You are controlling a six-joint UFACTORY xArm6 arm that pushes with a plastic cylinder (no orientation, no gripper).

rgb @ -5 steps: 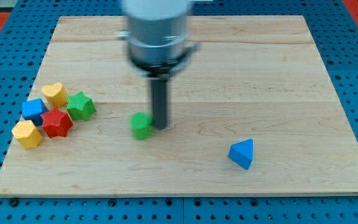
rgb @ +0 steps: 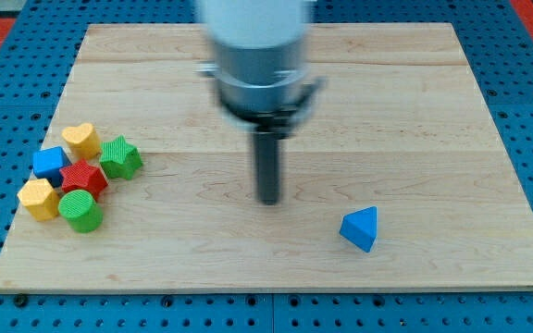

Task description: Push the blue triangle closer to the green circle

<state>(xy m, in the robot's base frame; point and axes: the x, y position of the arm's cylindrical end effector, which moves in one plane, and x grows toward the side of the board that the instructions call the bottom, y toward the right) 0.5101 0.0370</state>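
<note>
Tip position: my tip (rgb: 268, 200) stood on the tabletop (rgb: 415, 111) near the middle of the board, touching no block.
Tip state: a plain dark rod with nothing to open or close; it held nothing and pressed on nothing.
Blue triangle: the blue triangle (rgb: 360, 228) lay alone toward the view's bottom right, to the right of my tip and a little lower, apart from it.
Green circle: the green circle (rgb: 81, 210) lay well apart at the view's left, at the lower edge of a cluster, touching or just beside the red star (rgb: 84, 178) and the yellow block (rgb: 40, 198).
Cluster: a yellow heart (rgb: 81, 139), a green star (rgb: 119, 157) and a blue cube (rgb: 51, 164) made up the rest of it.
Governing relation: my tip lay between the two task blocks, on the triangle's left side, which faces the circle. I judged this the wrong side for the push.
Line of push: from triangle to circle ran leftward across the view and very slightly upward.
Next move, as judged: my tip would need to pass round the triangle, without clipping it, to its far right side, then drive left.
Risk: an off-centre contact could spin the triangle off the line; a long push could disturb the cluster.
Progress: the triangle was not yet closer; the push proper had not begun.
</note>
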